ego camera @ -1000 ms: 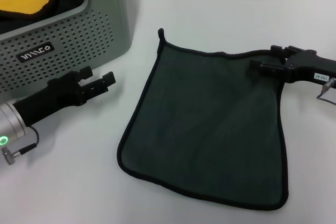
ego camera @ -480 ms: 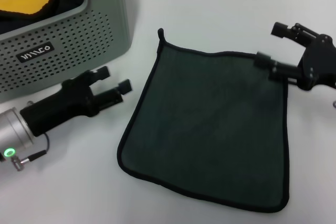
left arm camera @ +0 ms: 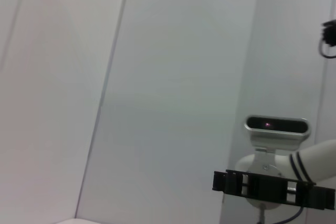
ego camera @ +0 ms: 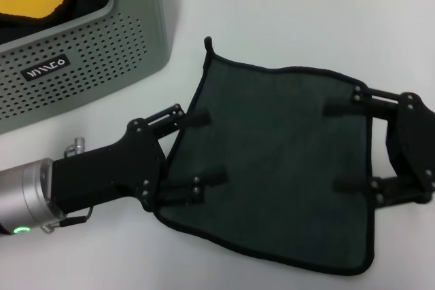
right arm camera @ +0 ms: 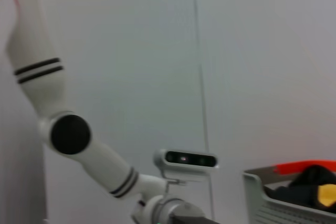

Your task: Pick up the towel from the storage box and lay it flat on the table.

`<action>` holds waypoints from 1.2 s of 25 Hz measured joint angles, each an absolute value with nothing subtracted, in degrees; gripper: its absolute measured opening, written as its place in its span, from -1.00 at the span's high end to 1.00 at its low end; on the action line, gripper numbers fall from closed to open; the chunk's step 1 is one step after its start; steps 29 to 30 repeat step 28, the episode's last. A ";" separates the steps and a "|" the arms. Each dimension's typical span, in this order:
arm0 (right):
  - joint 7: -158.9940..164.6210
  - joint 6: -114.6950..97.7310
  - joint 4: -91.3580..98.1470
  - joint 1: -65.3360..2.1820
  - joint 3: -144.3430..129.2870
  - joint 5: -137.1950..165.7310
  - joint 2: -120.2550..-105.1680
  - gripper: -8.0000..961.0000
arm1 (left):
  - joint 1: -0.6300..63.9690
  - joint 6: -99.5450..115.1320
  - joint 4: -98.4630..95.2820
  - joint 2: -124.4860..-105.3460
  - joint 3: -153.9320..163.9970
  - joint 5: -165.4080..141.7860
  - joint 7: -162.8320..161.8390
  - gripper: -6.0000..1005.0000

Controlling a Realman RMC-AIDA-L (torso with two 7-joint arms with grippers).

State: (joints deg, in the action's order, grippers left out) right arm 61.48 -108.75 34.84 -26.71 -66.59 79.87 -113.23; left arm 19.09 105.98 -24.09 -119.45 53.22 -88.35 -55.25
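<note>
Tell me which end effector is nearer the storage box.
Left. The left end effector is over the towel's edge nearest the storage box; the right end effector is over the far edge.

We see the white table (ego camera: 292,25) carrying the dark green towel (ego camera: 272,161), spread flat, and the grey-green storage box (ego camera: 81,59) near its far left corner.

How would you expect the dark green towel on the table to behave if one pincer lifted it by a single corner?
The towel would probably droop and fold, not hold its shape: it lies limp on the table, its stitched border wavy and one corner curled up. It looks thin, so likely light. Pushed sideways, it would probably bunch rather than slide. The left pincer and right pincer both stand open over it.
</note>
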 joint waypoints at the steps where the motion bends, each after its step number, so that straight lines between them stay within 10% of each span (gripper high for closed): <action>1: 61.43 -109.45 34.85 -26.74 -66.69 79.89 -113.03 -0.85 | 19.25 106.28 -24.12 -119.39 53.62 -88.36 -55.10 -0.75; 30: 61.16 -109.83 34.62 -28.12 -66.64 81.39 -112.97 -0.85 | 21.01 108.90 -24.26 -118.40 53.96 -88.42 -54.93 -0.75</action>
